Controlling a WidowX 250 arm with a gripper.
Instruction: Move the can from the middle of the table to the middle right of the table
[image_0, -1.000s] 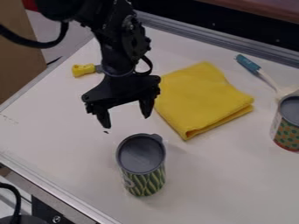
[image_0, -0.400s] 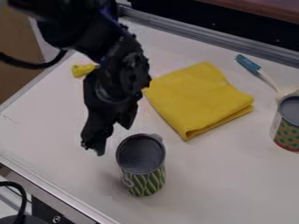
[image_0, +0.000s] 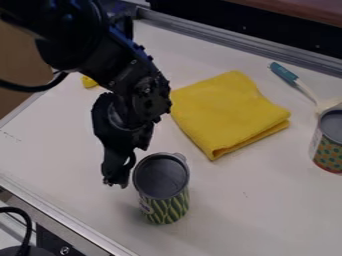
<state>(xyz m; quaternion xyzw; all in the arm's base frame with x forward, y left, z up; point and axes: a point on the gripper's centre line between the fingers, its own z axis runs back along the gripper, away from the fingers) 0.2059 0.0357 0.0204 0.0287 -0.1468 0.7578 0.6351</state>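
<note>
The black gripper hangs low at the upper left of the can, turned so that one finger is nearer the camera. It is open with nothing between its fingers, and its lower part comes close to the can's left side. The can, with a green and yellow pattern and a grey top, stands upright left of centre on the white table. Whether the near finger touches the can, I cannot tell.
A folded yellow cloth lies behind and right of the can. Another patterned can stands at the right edge, beside a blue-handled utensil. Part of a yellow object shows behind the arm. A metal rail borders the table's lower left.
The gripper has come down from behind the can to its upper left side and has turned. The arm now covers more of the yellow object. The can has not moved.
</note>
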